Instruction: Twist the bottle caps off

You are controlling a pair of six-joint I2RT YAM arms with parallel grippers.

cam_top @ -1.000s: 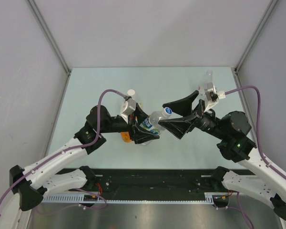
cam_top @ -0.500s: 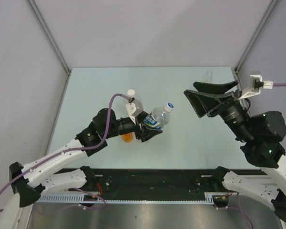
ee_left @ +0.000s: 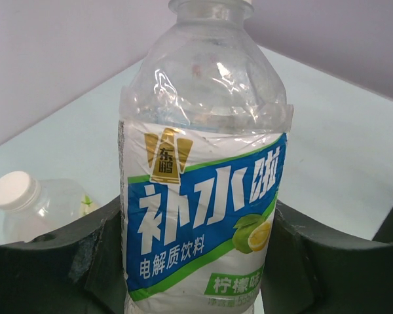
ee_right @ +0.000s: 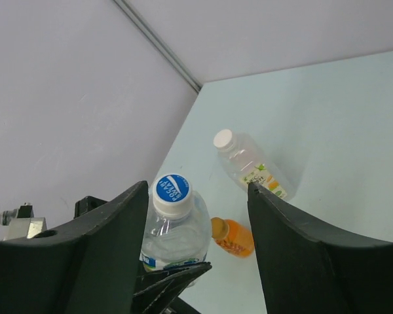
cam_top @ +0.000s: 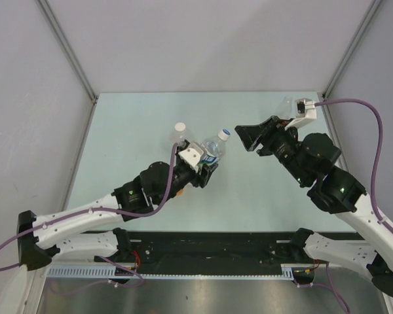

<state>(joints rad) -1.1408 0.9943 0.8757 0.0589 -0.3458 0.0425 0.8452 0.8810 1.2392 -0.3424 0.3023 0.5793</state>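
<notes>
Pinching the blue-labelled bottle (ee_left: 203,216), one of four, the left pincer (cam_top: 204,170) faces the spread right pincer (cam_top: 244,139).

Clear glossy plastic bottle (ee_left: 203,85), crinkled at the shoulder, shiny printed film label (ee_left: 203,216), smooth blue plastic cap (ee_right: 172,190), matt white plastic cap (ee_left: 13,190), matt black plastic right claw (ee_right: 198,188), smooth matt pale-green table (cam_top: 131,118), glossy white arm shells (cam_top: 72,219)

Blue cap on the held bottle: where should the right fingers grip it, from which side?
I'd pinch the blue cap by its side wall, one finger on each side, coming straight at its top. The left fingers clamp the bottle at its label, leaving the cap free and tilted toward the open right fingers.
</notes>
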